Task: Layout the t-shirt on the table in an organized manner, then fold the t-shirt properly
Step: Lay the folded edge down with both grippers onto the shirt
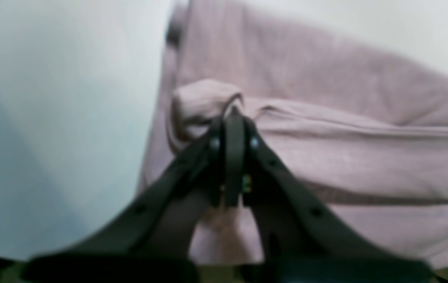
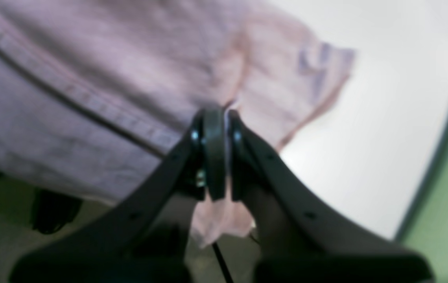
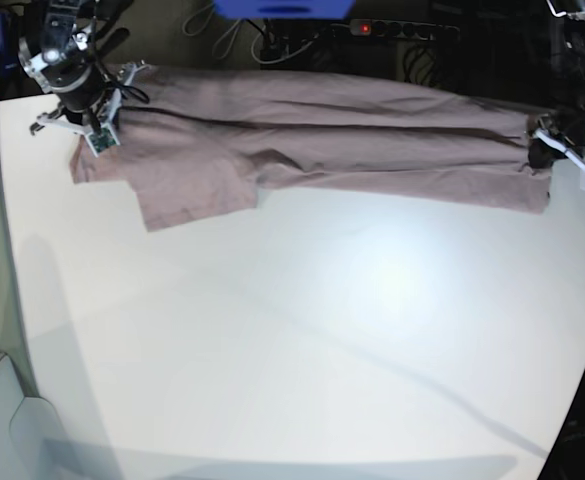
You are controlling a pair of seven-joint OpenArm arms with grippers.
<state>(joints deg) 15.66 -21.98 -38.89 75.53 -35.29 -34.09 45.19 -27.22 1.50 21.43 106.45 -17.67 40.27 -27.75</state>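
While stretched in a long band across the top of the base view, lies along the far edge of the white counter point(image 3: 302, 340): the mauve shirt point(image 3: 322, 140), doubled over lengthwise, with one short sleeve point(image 3: 192, 195) spread flat toward the lower left of the cloth.

Left tool point(image 1: 233, 114): clamped together on a bunched corner of the shirt at the centre of the left wrist view, with cloth squeezed between the black fingers point(image 1: 253, 141) and a hemmed fold running off to the right. Seen at the right edge of the base view, reaching in from the upper right corner and gripping the cloth's end near the counter's rim.

Right tool point(image 2: 216, 114): likewise pressed shut on shirt fabric at the centre of the right wrist view, a tuft of cloth hanging below the fingers point(image 2: 233, 135), a stitched seam running diagonally at the left and the sleeve fanning out at the upper right over white counter. Seen at the upper left of the base view, angled down from the top left corner onto the shirt's other end beside the sleeve.

Both arms set well apart at opposite ends of the cloth, the shirt drawn nearly straight between them. Both wrist views blurred, so fine detail of the weave unclear.
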